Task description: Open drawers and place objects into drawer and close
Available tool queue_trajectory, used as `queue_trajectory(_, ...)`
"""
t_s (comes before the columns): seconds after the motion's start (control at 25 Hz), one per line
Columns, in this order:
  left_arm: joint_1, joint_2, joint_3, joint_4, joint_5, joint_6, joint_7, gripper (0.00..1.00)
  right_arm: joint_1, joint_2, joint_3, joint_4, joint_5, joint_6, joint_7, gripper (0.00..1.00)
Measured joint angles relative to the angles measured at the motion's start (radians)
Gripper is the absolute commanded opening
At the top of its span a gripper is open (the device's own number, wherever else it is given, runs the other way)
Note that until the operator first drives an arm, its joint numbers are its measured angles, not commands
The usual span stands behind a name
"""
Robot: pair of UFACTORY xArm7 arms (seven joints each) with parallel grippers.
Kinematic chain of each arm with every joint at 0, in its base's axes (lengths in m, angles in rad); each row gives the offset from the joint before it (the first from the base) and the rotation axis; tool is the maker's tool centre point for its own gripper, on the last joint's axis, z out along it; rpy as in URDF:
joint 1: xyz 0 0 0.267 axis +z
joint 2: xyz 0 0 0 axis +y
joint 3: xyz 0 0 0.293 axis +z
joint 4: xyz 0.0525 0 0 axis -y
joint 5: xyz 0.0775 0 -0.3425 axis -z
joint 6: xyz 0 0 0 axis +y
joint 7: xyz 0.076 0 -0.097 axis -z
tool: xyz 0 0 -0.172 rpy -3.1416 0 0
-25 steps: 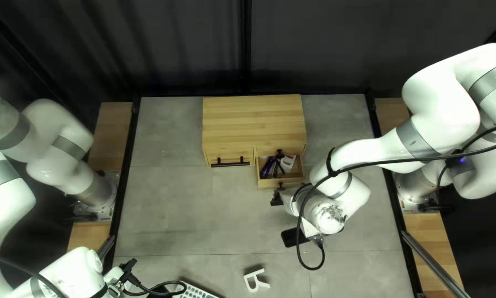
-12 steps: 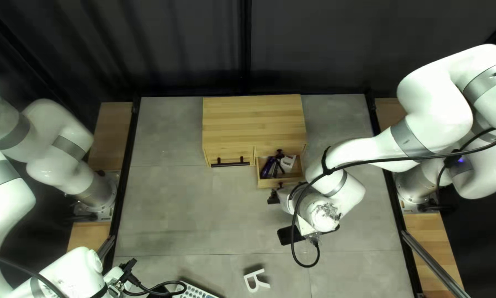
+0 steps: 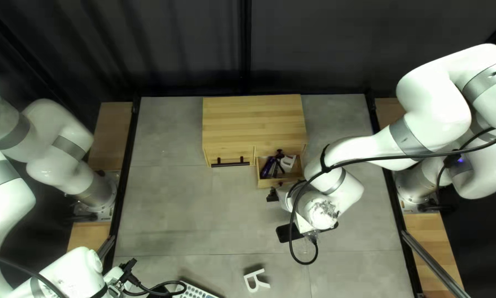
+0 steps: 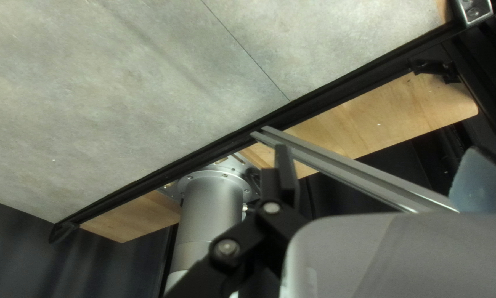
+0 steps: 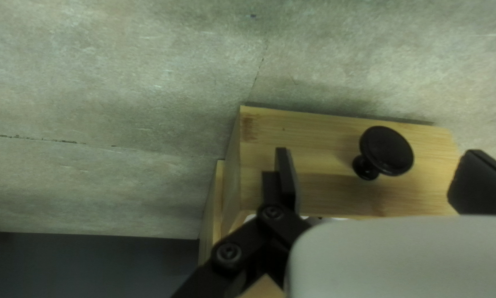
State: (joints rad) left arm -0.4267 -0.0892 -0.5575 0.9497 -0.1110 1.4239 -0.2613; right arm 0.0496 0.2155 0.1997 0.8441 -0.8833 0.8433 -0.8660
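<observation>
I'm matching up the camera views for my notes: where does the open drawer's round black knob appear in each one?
Top left view: the knob is right of centre, on the front of the open drawer.
Left wrist view: not in it.
Right wrist view: it appears between the right gripper's parted fingers.
Shared landmark: the grey tabletop, in all three.

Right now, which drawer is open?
The drawer with the round black knob: it is pulled out from the cabinet, while the bar-handled drawer beside it is shut.
</observation>
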Motion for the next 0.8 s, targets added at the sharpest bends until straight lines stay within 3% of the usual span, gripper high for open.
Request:
queue_trajectory(0.56, 0.0, 0.0, 0.0, 0.0, 0.0, 0.0, 0.0, 1.0, 0.0, -0.03, 0.003, -0.019, 0.011, 0.011, -0.001, 1.0)
queue_trajectory(0.8, 0.0, 0.0, 0.0, 0.0, 0.0, 0.0, 0.0, 1.0, 0.015, -0.016, 0.022, 0.082, 0.094, 0.113, -0.049, 1.0)
